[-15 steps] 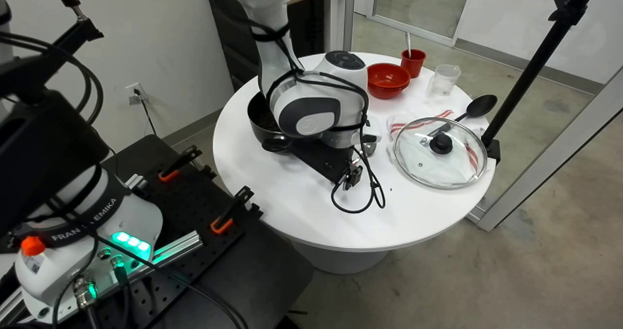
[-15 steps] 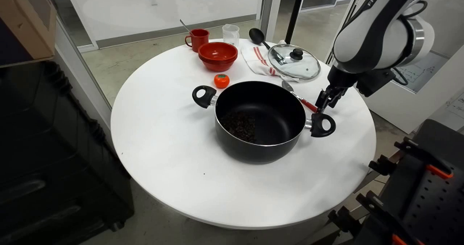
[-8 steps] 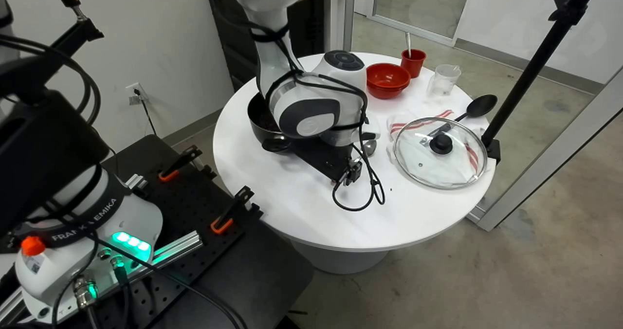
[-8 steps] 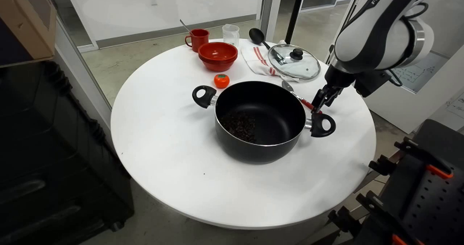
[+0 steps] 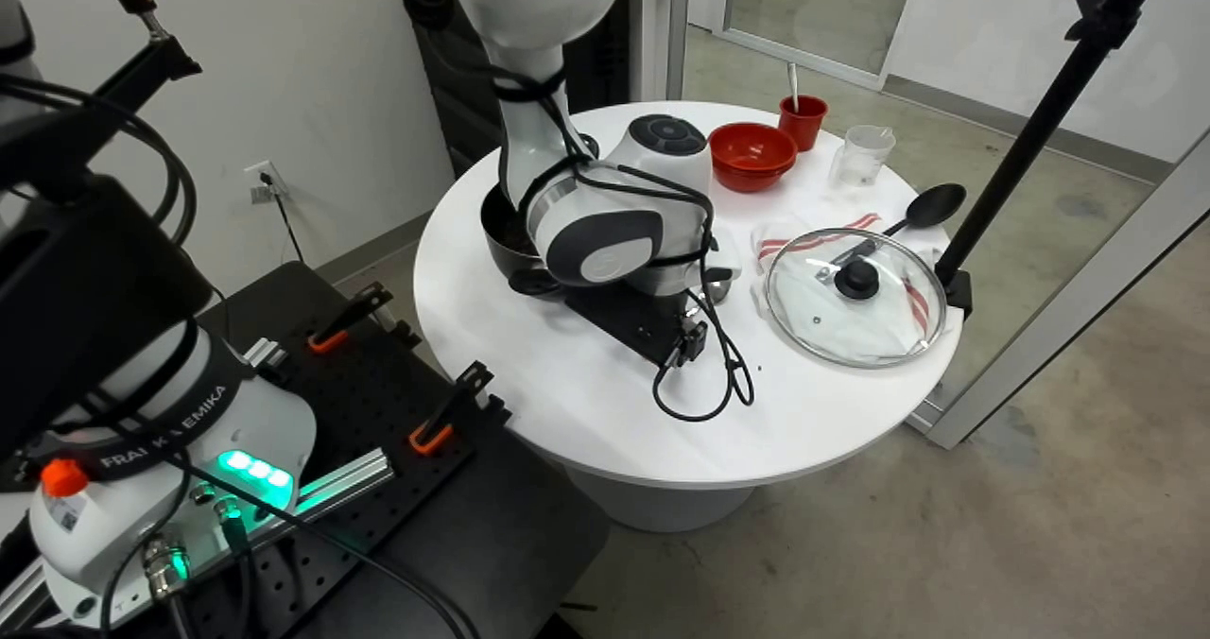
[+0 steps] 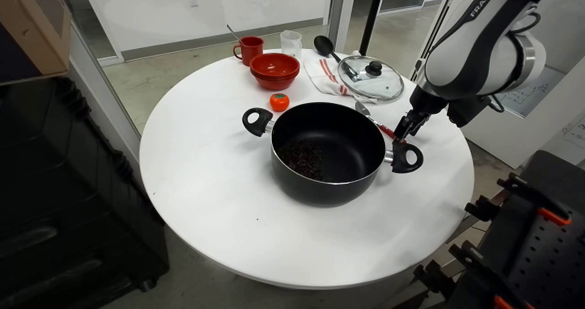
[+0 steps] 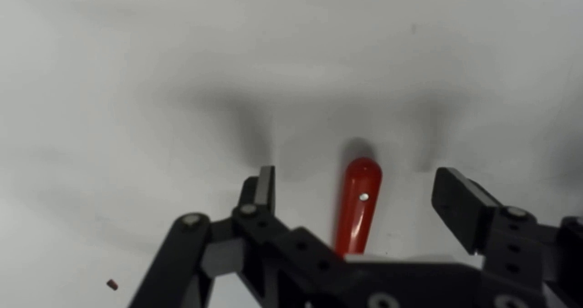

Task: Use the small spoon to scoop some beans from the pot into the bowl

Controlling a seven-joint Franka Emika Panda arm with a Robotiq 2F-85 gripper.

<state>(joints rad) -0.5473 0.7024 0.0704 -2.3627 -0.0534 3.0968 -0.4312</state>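
Grasping the spoon is likely the current step; tool spread wide, nothing held, spoon's handle between its jaws. Next: close squarely, lift clear of pot near tool.

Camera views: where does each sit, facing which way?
In an exterior view: high near the robot's white base, facing across the round white table; base and white arm show.
In an exterior view: beside the table, facing down over the glossy black pot; arm shows.
Wrist view: on the arm, facing down at the slim red-handled spoon; open black pincer shows.
Both exterior views share the pot and round red bowls.
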